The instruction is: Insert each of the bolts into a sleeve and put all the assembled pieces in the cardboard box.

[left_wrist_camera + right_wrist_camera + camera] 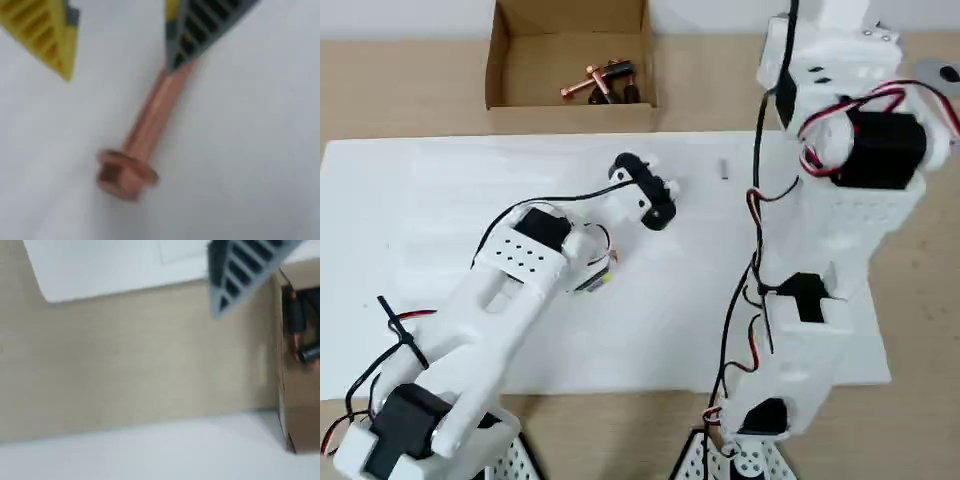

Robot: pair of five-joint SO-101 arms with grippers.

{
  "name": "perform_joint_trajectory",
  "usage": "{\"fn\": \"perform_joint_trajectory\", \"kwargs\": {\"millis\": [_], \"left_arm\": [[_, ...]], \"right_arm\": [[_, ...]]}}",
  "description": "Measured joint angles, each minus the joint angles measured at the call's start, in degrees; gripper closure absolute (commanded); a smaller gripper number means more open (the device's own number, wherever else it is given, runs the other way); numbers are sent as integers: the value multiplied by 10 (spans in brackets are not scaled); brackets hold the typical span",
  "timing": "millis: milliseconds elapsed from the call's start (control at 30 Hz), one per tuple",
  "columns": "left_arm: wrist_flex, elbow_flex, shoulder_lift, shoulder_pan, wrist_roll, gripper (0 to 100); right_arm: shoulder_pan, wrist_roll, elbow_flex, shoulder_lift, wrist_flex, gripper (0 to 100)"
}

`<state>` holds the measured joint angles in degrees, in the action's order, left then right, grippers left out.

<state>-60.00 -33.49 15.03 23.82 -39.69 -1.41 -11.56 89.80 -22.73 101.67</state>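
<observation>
The fingers (45, 30) of the left gripper (120, 74) are spread wide, one yellow and one dark, with nothing pinched between them. A copper bolt (142, 130) lies flat on the white sheet (260, 165) below them. The tip of its shank sits right at the dark finger's point and seems to touch it. The yellow finger stands apart from the bolt on the other side. The bolt's flanged head points away from the gripper.

In the high view the left arm (510, 280) extends from the near left corner over the middle of the sheet, its wrist near the sheet's far edge. A small grey part (724, 168) lies on the sheet to the right of that wrist, apart from it.

The right arm (840, 220) stands along the sheet's right side, stretched toward the far end of the table (410, 90). The right gripper (240, 275) hangs over bare wood just beside the box (295, 405). Whether it is spread or closed cannot be told. The box sits on the table just beyond the sheet's far edge. It holds several assembled pieces (605, 82), copper and black, gathered toward its right side.
</observation>
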Motion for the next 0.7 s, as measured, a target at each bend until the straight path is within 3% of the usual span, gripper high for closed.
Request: {"fn": "perform_joint_trajectory", "kwargs": {"millis": [300, 700], "left_arm": [[56, -15, -17, -4, 0, 867], [73, 13, -151, -10, 1, 867]], "right_arm": [[0, 0, 0, 0, 0, 634], [0, 0, 0, 0, 0, 634]]}}
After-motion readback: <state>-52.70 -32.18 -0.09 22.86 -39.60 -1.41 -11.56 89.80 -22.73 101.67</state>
